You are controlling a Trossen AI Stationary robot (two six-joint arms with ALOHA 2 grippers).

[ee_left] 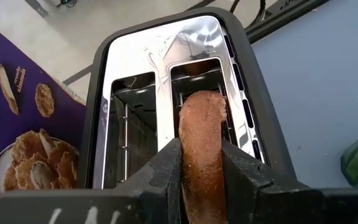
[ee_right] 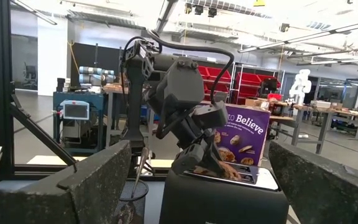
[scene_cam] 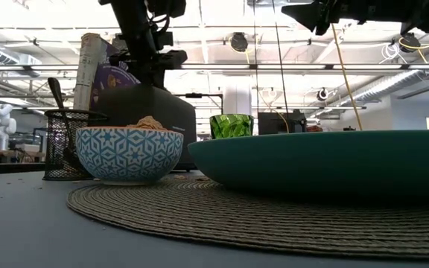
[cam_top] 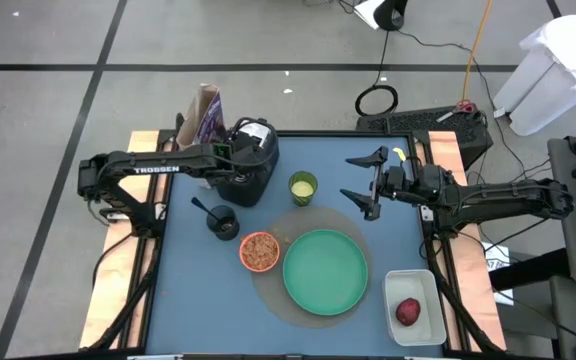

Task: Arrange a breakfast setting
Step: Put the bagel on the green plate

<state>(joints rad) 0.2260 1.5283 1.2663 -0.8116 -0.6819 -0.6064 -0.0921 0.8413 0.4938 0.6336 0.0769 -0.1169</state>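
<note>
A brown bagel (ee_left: 201,134) stands on edge in one slot of the black toaster (cam_top: 246,172), with my left gripper (ee_left: 201,158) shut on it from above. The purple cereal box (cam_top: 208,115) stands behind the toaster. A bowl (cam_top: 259,250) of cereal and the green plate (cam_top: 325,270) rest on a round woven mat (scene_cam: 199,212). A spoon (cam_top: 204,208) stands in a black mesh cup (cam_top: 224,222). The dark-red fruit (cam_top: 408,312) lies in a white tub (cam_top: 423,280). My right gripper (cam_top: 361,180) hangs open above the table's far right, touching nothing. My left gripper pinches the bagel's upper part (ee_left: 199,174) between its two fingers (ee_left: 166,171), one on each flat face. The fingers slant down from the table's left side. The bagel stands upright on edge, its lower part down in the toaster slot (ee_left: 197,78).
A green glass (cam_top: 303,187) stands right of the toaster, beyond the mat. The toaster's second slot (ee_left: 132,124) holds nothing. Bare blue table (cam_top: 198,300) lies at the near left.
</note>
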